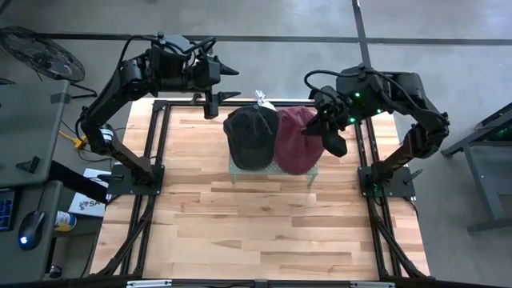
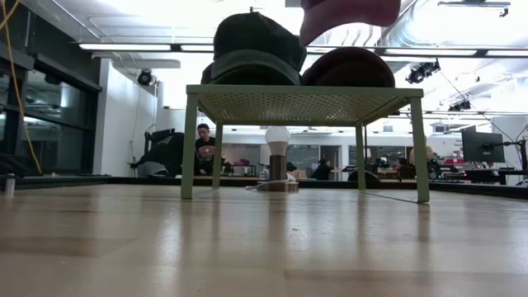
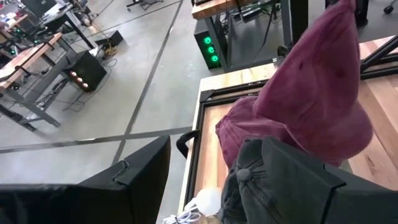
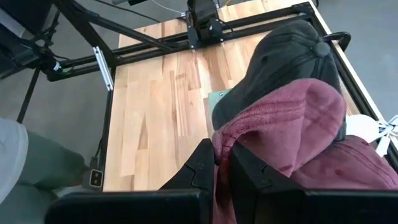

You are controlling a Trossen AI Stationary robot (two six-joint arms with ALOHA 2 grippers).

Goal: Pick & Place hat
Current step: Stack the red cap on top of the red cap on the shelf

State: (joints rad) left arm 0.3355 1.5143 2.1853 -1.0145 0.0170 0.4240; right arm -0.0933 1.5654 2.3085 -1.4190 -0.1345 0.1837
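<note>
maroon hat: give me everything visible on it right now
The maroon hat is a soft cap of faded, washed-looking cloth with seamed panels. Its crown is held up above the pale green perforated stand, over another maroon hat that sits there, pressed against the dark grey hat beside it. One edge is pinched between the shut fingers of the right gripper and pulled upward, so the cloth rises in a creased, folded peak above the other maroon hat. The left gripper hangs open behind the stand, not touching it.

Robotics lab: workbenches (image 3: 31, 59), monitors (image 2: 483, 147), exposed ducts (image 2: 429, 29).

Bright even overhead light, ceiling strip lights (image 2: 132, 46) glaring in low view, soft shadows, near tabletop (image 2: 247, 247) blurred
</note>
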